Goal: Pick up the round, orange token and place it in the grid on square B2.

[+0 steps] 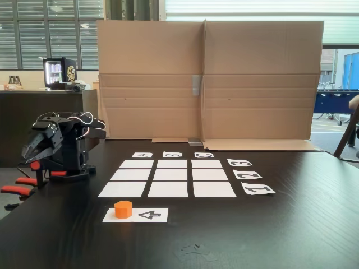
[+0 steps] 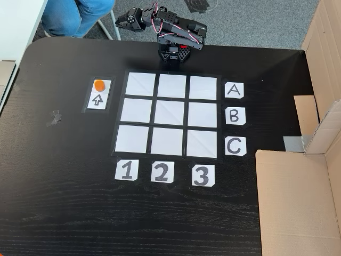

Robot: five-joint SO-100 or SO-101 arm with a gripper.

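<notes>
The orange token (image 1: 123, 209) (image 2: 99, 85) sits on one end of a white strip with a black arrow, beside the grid (image 1: 136, 164) (image 2: 141, 85) of nine white sheets. Square B2 (image 1: 171, 174) (image 2: 170, 113), the centre sheet, is bare. My arm is folded back over its base at the table edge. In both fixed views the gripper (image 1: 27, 153) (image 2: 123, 21) hangs off the table's edge, well away from the token. Its jaws look shut with nothing between them.
Letter cards A, B, C (image 2: 235, 115) and number cards 1, 2, 3 (image 2: 162, 172) edge the grid. A tall cardboard wall (image 1: 207, 78) stands along the far side. Red clamps (image 1: 22, 182) hold the base. A seated person's legs (image 2: 80, 13) are near the arm.
</notes>
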